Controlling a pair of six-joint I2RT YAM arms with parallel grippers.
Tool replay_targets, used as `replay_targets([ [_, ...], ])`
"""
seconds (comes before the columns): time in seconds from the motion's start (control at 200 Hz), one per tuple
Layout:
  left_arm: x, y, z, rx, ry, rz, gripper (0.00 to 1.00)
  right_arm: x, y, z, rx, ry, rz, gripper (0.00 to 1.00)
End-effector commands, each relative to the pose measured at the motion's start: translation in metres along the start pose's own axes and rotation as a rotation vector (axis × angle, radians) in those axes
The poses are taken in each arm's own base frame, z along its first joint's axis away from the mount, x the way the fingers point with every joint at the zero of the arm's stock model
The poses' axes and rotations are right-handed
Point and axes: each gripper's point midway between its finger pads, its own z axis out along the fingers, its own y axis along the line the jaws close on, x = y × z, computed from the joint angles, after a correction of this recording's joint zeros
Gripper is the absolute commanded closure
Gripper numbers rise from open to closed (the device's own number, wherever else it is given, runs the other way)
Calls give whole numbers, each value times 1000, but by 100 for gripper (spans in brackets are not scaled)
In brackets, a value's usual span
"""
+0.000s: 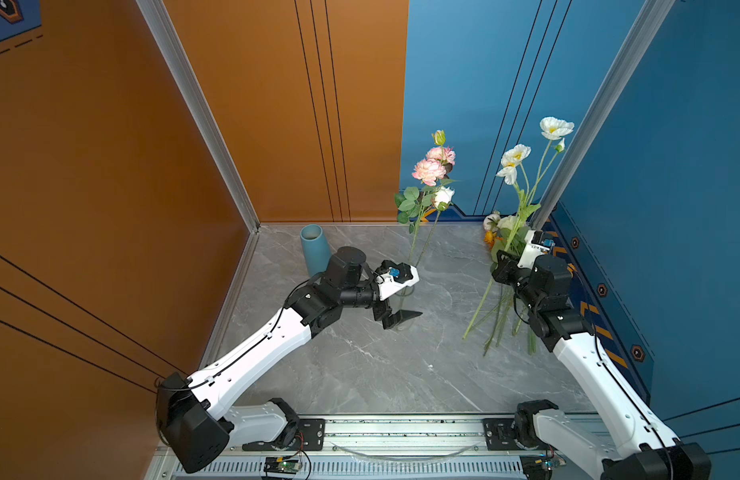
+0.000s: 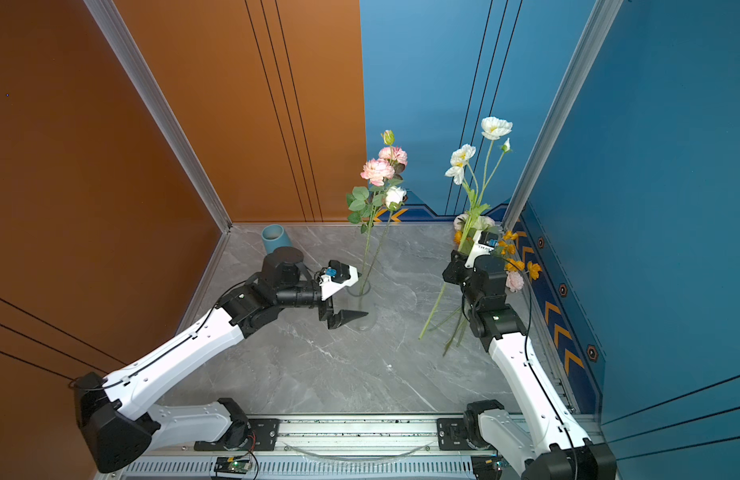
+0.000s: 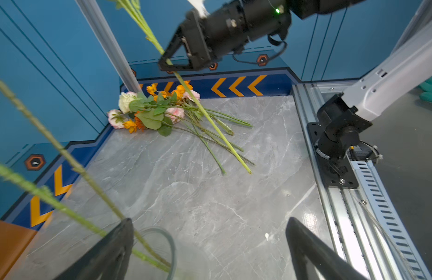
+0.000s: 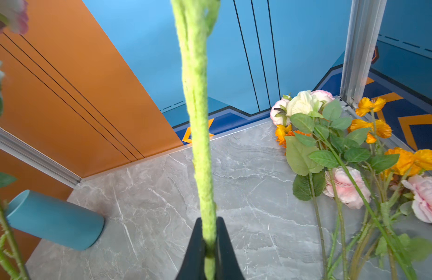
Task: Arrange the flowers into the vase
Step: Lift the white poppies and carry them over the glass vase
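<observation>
Right gripper (image 4: 209,221) clenched on white flower stem (image 4: 198,121); left gripper (image 3: 209,220) spread wide beside glass vase (image 3: 174,249); loose flowers (image 3: 156,114) heaped at far right table (image 3: 210,194) corner.

2 stems (image 3: 64,152) in vase (image 2: 364,324); loose flowers (image 3: 161,114) right; cup (image 1: 314,249) back-left

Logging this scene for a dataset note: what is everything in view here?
clear glass vase: one, transparent, mid-table
stems in it: two, pink ruffled blooms and cream rose, standing
white yellow-centred flower stem: one, raised at right
loose flowers: several, pink, cream, orange, lying in far right corner
blue cylindrical vessel: one, far left corner
grey marble tabletop: one, underneath everything
left gripper: one, black, open beside the vase
right gripper: one, black, shut on the white stem
</observation>
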Motion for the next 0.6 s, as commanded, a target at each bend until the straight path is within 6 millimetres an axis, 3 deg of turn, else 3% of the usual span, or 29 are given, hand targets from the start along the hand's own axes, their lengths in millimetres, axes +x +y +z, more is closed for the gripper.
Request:
replay_targets([
  [0.0,-22,15,-26,-9,-130,-16,2,-51,25,-17,-73,-242,47,100],
  [0.145,-15,45,-44,-70,-142,-59,2,-73,62,-33,-161,-339,14,100],
  [0.34,1,68,-48,-108,-117,-112,2,-99,132,-61,-368,-438,-47,100],
  [0.475,1,71,-50,-111,-121,-117,2,-103,179,-82,-519,-483,-112,100],
  [0.596,1,74,-53,-116,-123,-120,2,-96,207,-93,-595,-496,-185,100],
])
